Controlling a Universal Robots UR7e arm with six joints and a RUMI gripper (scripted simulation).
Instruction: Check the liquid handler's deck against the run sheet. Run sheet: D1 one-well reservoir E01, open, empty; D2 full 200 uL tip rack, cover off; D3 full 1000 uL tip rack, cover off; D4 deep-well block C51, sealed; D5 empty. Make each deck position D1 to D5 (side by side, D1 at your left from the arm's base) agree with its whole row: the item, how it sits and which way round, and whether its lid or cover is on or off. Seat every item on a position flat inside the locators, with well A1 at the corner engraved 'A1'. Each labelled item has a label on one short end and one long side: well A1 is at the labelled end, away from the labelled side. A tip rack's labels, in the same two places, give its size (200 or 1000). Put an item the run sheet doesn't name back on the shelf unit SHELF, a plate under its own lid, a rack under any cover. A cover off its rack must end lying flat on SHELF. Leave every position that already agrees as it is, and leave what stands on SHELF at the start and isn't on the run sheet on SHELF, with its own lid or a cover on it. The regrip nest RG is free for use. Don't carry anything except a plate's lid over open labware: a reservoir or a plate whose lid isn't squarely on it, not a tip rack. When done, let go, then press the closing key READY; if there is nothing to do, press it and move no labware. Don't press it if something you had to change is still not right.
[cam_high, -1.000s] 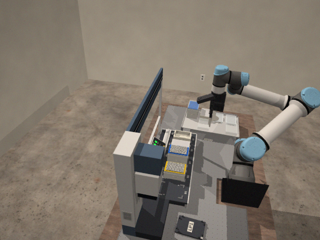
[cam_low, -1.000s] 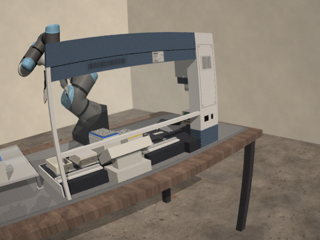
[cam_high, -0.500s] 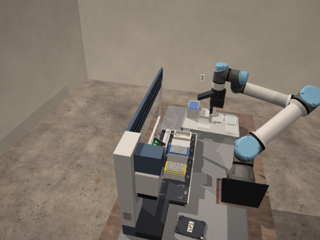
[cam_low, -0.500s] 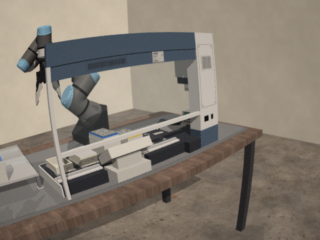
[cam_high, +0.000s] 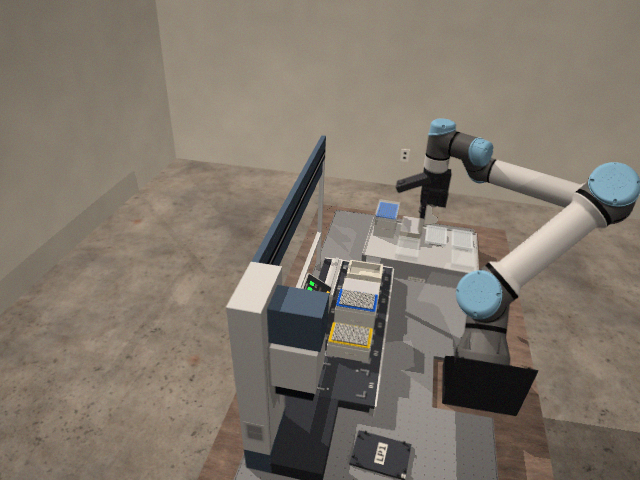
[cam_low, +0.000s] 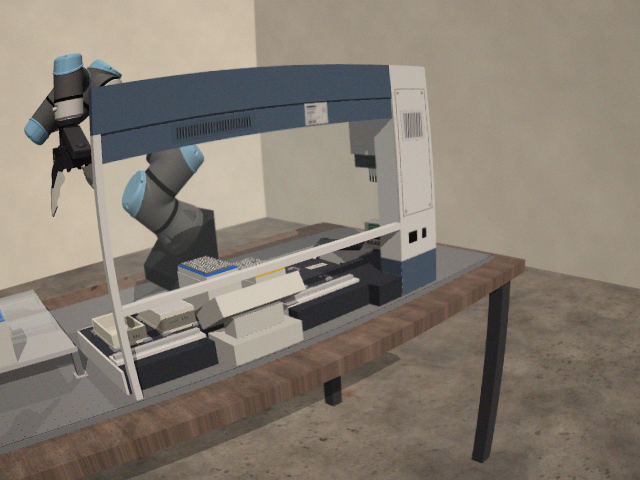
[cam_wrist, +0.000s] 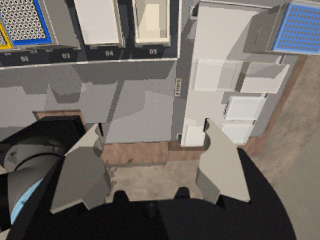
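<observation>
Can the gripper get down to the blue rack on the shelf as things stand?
Probably yes. The gripper hangs open and empty above the shelf, near the blue rack, and nothing shows above the rack.
</observation>
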